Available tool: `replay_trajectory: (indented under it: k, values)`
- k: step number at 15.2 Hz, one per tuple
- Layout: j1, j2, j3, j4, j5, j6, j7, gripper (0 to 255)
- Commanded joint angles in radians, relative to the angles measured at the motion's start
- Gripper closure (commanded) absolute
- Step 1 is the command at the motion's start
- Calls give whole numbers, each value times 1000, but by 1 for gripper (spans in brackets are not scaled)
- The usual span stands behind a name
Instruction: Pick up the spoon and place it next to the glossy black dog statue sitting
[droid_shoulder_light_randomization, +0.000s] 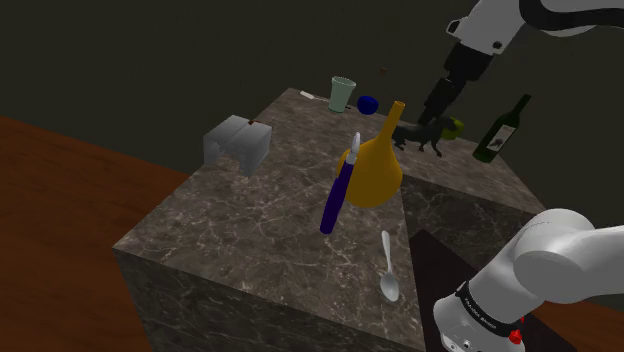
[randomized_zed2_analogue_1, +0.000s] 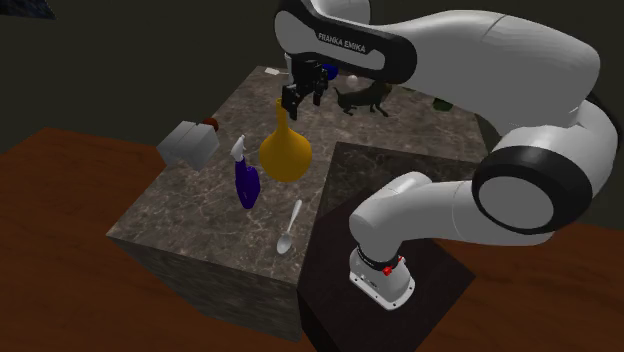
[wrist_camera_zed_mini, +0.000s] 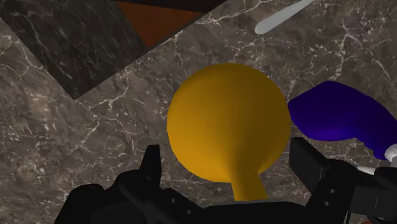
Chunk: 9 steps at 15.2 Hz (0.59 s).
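Spoon (droid_shoulder_light_randomization: 388, 268) lies flat on the marble table top (droid_shoulder_light_randomization: 240, 235), low and right of centre in the shoulder view, close to the near edge and well apart from the black dog statue (droid_shoulder_light_randomization: 420, 133), which stands in the upper right of that frame. The gripper (randomized_zed2_analogue_1: 300, 97) hangs above the yellow vase (randomized_zed2_analogue_1: 285, 150) with its fingers spread wide, pinching nothing. In the wrist view the vase's neck rises between them, untouched.

The step in hand looks like the reach for the spoon, not yet begun in earnest. To do it well, I would lift clear of the tall neck first, then travel past the blue spray bottle (droid_shoulder_light_randomization: 338, 195) leaning beside the vase. The descent should be straight, with the fingers set across the handle, not along it.

The spoon is pale and slim, a thin stem widening into a small oval bowl — it lies low on the stone and offers little to grip. The vase is smooth and round-bellied with a narrow neck — easy to tip. The table is dark marble with white veins.
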Motion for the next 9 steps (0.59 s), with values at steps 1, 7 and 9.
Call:
replay_trajectory:
  k: [1,7,9]
  values:
    - [0,0,0,0,0,0,0,0]
    - [-62,-256,111,-275,81,67,305,0]
    - [-72,-340,163,-354,123,78,413,0]
